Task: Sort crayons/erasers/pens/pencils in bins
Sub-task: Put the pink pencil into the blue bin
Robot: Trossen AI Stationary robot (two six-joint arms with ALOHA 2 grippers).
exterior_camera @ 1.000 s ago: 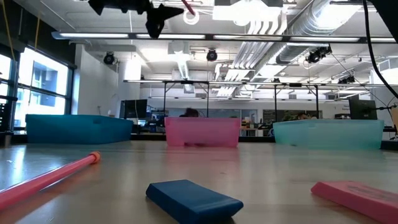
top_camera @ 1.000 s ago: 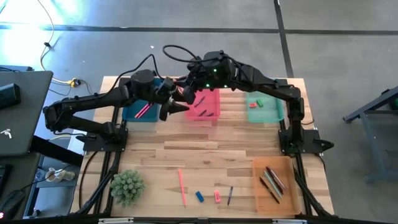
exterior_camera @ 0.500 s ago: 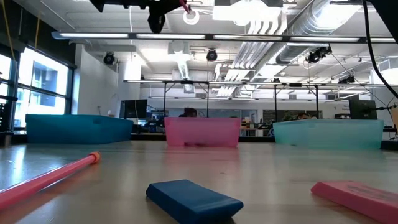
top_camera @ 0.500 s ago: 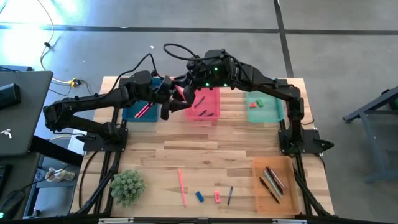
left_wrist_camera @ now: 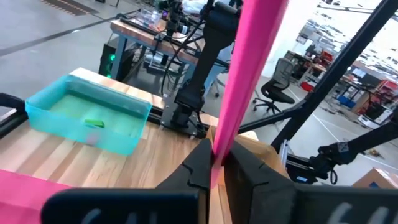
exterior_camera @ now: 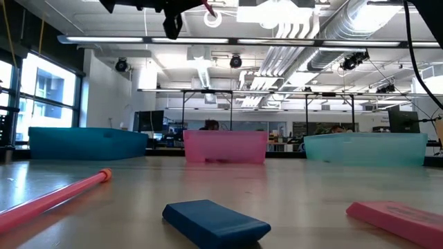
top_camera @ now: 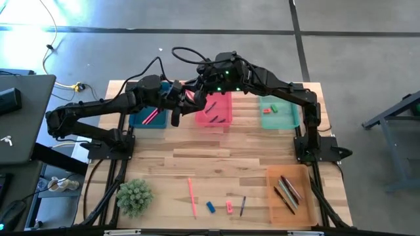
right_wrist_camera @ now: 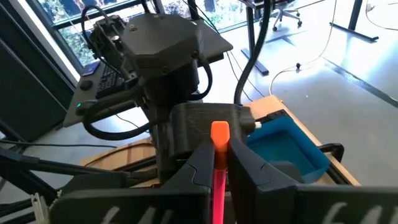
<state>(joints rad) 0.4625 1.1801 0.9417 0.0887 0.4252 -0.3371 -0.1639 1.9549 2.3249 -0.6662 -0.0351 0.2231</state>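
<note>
A pink stick with an orange tip [right_wrist_camera: 219, 129] hangs in the air between the dark blue bin [top_camera: 139, 120] and the pink bin [top_camera: 223, 119]. Both grippers are shut on it. My left gripper [top_camera: 180, 108] comes from the table's left and shows at the top of the low view [exterior_camera: 173, 21]. My right gripper [top_camera: 198, 99] comes from the right. Near the front edge lie a long pink stick [top_camera: 192, 196], a blue eraser [top_camera: 210, 207], a pink eraser [top_camera: 230, 207] and a dark pen [top_camera: 242, 206]. My left gripper pinches the pink stick at one end [left_wrist_camera: 216, 157] between its two fingertips, coming about level from the table's left. The stick slants up and away from the fingers, clear of the table. My right gripper pinches the same stick just below its orange tip [right_wrist_camera: 218, 155] between its two fingers, coming from the table's right and slanting a little down. The tip sticks out past the fingertips toward the left gripper's body [right_wrist_camera: 168, 62].
The teal bin [top_camera: 289, 119] at the far right holds a green and a red eraser. The orange bin [top_camera: 274, 196] at the front right holds several pens or pencils. A pink stick [top_camera: 152, 117] lies in the dark blue bin. A green plant [top_camera: 134, 196] stands at the front left.
My left gripper, wide open a second ago on either side of the pink stick that my right gripper holds up, has shut on it. Both arms have stayed in place, and the stick has kept its height.
</note>
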